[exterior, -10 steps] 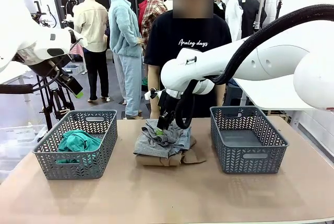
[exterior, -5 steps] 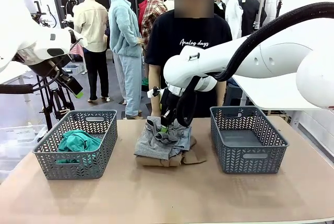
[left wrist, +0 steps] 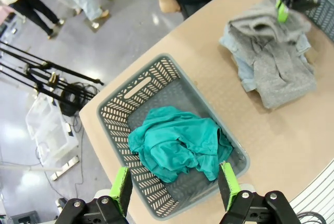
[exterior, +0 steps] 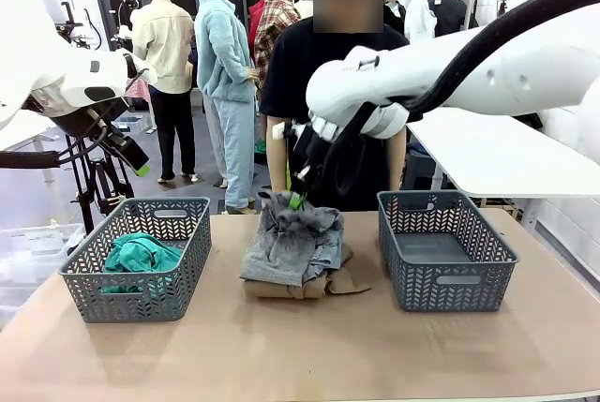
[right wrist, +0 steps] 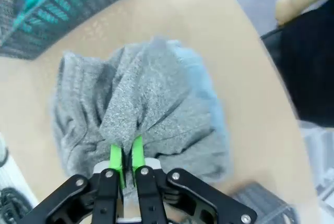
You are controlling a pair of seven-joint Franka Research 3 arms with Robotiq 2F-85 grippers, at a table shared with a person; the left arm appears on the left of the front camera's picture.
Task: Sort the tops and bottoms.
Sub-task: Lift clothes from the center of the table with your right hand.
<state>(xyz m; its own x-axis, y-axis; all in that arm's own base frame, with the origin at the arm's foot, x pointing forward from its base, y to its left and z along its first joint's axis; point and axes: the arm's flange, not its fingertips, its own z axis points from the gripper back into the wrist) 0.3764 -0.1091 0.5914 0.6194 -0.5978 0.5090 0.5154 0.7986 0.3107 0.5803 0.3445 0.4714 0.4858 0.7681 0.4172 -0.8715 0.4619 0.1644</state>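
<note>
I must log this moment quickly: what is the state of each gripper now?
Left gripper: open, holding nothing.
Right gripper: shut on the heather grey top.

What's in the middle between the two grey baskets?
Clothes, shown in the front view: the grey top over the denim bottoms and a tan top. The right gripper pinches the grey top in its jaws.
</note>
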